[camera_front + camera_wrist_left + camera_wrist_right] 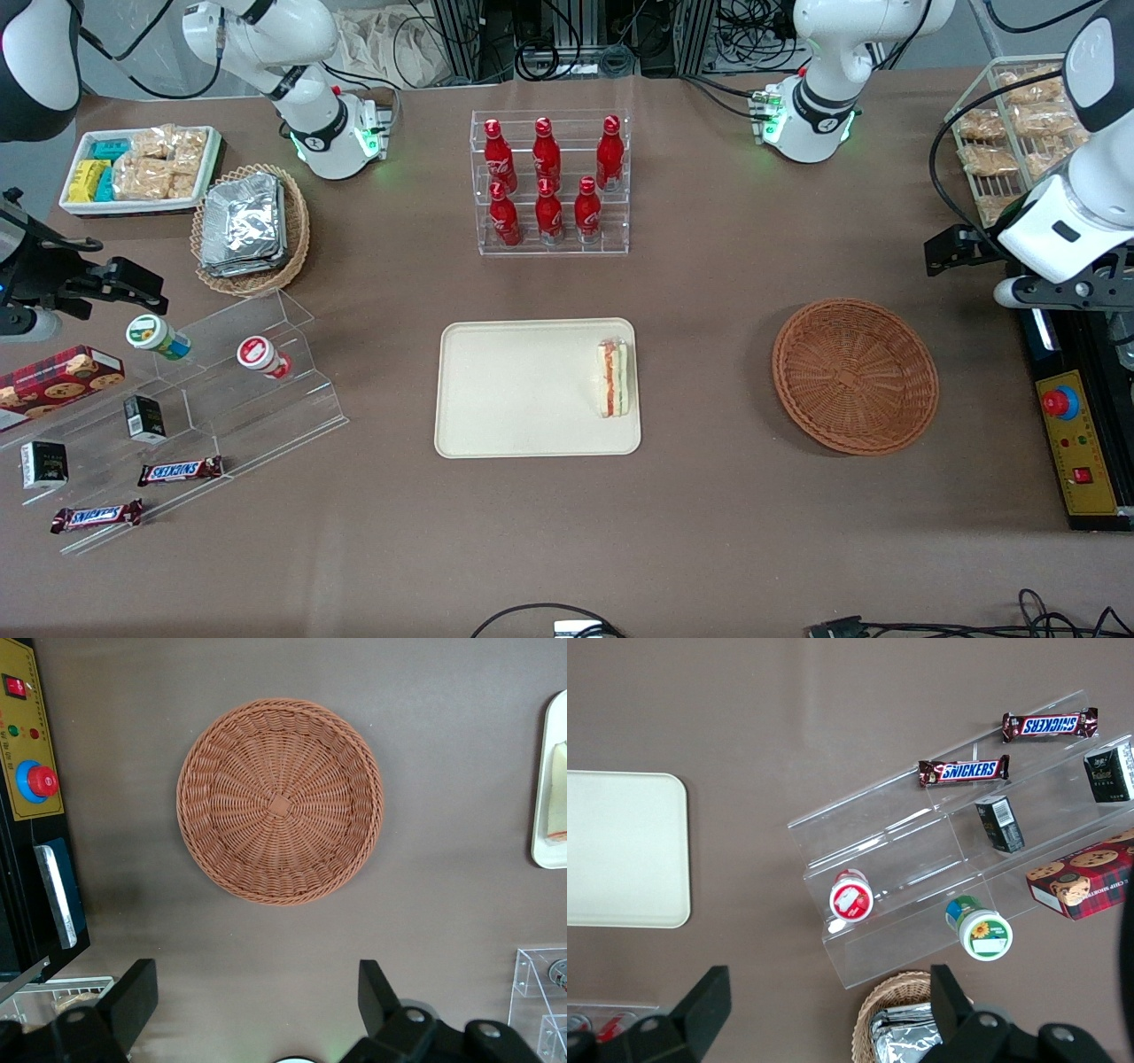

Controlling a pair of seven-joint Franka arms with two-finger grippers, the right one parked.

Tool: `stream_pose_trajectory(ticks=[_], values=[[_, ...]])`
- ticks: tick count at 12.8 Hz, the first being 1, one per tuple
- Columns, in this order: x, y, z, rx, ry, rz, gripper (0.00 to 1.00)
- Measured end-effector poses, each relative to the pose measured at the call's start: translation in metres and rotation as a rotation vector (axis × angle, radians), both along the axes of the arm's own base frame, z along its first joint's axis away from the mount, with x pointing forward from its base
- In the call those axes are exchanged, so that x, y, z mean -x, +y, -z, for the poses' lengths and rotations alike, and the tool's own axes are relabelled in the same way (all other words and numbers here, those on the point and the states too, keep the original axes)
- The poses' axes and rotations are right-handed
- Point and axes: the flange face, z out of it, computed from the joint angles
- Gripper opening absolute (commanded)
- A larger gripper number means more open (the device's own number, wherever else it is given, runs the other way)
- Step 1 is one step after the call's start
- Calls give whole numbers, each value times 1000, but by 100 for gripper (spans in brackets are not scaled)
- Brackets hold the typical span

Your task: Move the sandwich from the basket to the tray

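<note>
The sandwich (613,378) lies on the cream tray (514,390), at the tray's end nearest the basket, its red and green filling edge showing. The reddish-brown wicker basket (855,375) stands empty on the table toward the working arm's end. My left gripper (955,250) hangs high above the table beside the basket, farther from the front camera than it, open and empty. In the left wrist view the gripper (255,997) is open wide over bare tablecloth, with the empty basket (280,802), the tray's rim (547,846) and the sandwich (558,793) in sight.
A clear rack of red bottles (551,182) stands farther from the front camera than the tray. A control box with a red button (1076,443) and a wire rack of snack packets (1010,133) flank the basket. An acrylic snack stand (213,390) lies toward the parked arm's end.
</note>
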Motion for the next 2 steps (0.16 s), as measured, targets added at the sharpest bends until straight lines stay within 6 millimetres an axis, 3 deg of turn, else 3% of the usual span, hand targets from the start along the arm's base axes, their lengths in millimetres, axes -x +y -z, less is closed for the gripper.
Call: stream_pose_trajectory(ticks=[2], values=[[0,0,0,0,0,0,100]])
